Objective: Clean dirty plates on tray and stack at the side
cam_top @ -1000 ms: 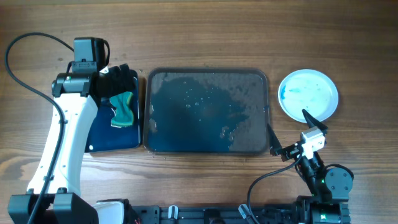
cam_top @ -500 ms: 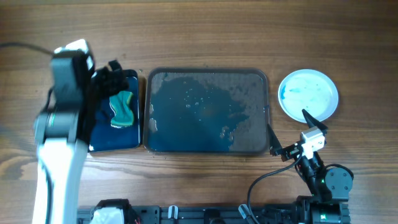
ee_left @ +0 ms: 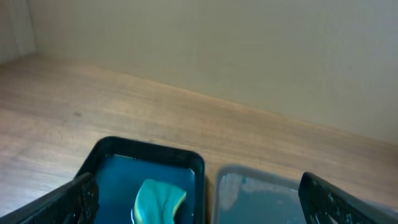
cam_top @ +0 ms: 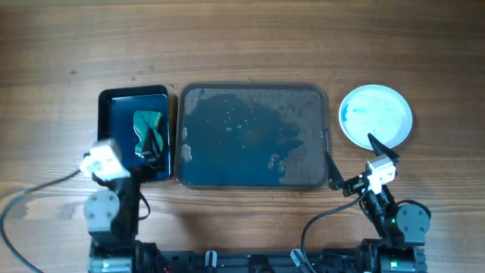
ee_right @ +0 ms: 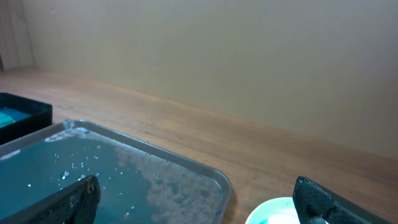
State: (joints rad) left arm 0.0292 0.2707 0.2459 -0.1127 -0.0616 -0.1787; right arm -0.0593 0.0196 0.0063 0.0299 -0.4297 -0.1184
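Note:
Right of the tray, one white plate with pale blue smears lies on the wood; its edge shows low in the right wrist view. The big grey-blue tray holds only wet film and foam, with no plate on it. My right gripper is open and empty near the table's front, between the tray's right corner and the plate. My left gripper is open and empty at the front edge of the small tray. From its own camera, the left gripper faces both trays.
A smaller dark blue tray lies left of the big tray, with a green sponge in it. Both arm bases stand at the table's front edge. Bare wood runs behind the trays.
The left arm has pulled back from over the small tray toward the table's front edge, leaving the sponge lying there. The right arm and the plate have not moved.

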